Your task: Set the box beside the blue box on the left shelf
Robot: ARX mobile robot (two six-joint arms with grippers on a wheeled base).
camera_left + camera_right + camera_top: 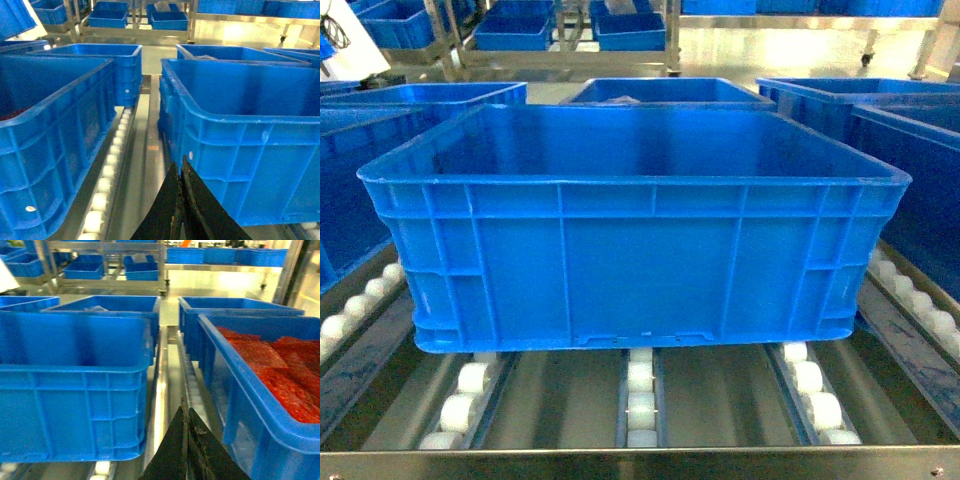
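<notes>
Left wrist view gives you only the black tips of the left gripper (181,200), pressed together with nothing between them, just beside the near corner of the box (240,135); the rest of that gripper is cut off below. Your right gripper (187,450) looks the same in its own view: tips closed on nothing, poking into the gap between the box (75,385) and a crate of red material (270,375). In the head view neither gripper shows.

The box (635,240) sits on the white rollers of the middle shelf (640,385), just behind the steel front lip (640,465), one broad side facing you, its long axis lying across the rails. Neighbouring blue crates (350,190) flank it closely. Beyond, more metal racks (570,40) with blue crates stand on a shiny floor.
</notes>
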